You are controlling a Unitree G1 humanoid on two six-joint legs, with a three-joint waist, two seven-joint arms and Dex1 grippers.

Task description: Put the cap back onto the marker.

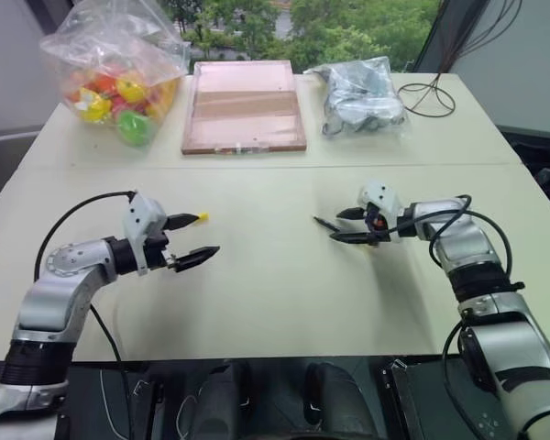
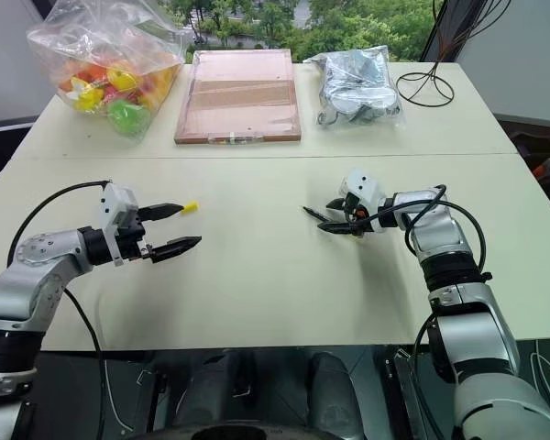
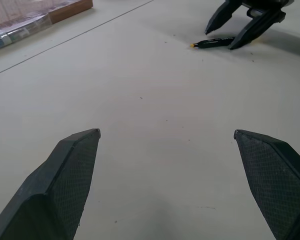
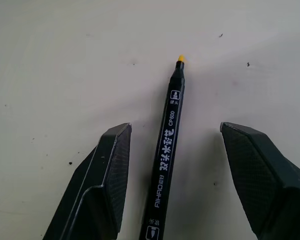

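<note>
The marker [image 4: 167, 145] lies between the right gripper [image 1: 347, 225]'s parted jaws – ungripped; the left gripper [image 1: 200, 238] gapes empty, the cap [image 1: 202, 217] at its twelve o'clock.

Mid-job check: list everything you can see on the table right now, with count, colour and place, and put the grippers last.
marker: 1, black with a yellow tip, lying on the table between the right gripper's fingers
cap: 1, yellow, by the tip of the left gripper's upper finger; contact unclear
table: 1, pale beige, under everything
bag of toys: 1, clear with yellow, green and red toys, far left corner
tray: 1, pinkish-brown, far middle
bag of dark parts: 1, clear, right of the tray
cables: black loops, far right corner
left gripper: black fingers, open
right gripper: black fingers, open astride the marker
</note>
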